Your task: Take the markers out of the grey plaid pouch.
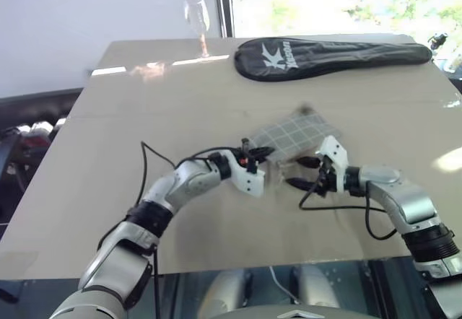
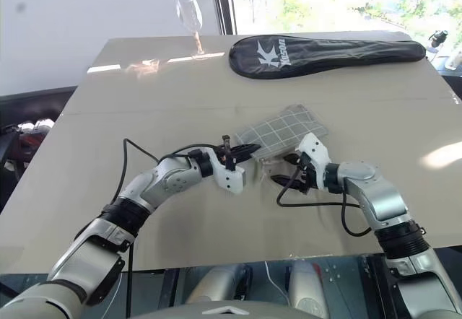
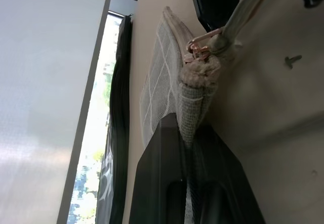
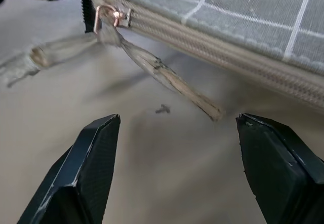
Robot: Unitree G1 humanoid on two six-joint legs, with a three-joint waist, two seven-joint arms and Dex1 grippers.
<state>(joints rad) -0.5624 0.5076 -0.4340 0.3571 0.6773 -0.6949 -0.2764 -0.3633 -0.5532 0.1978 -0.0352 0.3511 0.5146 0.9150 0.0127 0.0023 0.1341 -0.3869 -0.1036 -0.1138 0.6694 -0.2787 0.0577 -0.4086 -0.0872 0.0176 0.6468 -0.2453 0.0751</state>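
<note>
- Left gripper (image 2: 245, 151) pinches one corner of the flat grey plaid fabric pouch (image 2: 283, 133), fingers clamped tight.
- Right gripper (image 4: 174, 171) gapes wide, empty, near its tan zip pull (image 4: 167, 79).

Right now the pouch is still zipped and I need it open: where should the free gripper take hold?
Grip the tan zipper pull cord, which hangs free off the ring at the pouch's held corner. The open right gripper already faces it; close across the cord from the near side while the left gripper pinches that corner.
</note>
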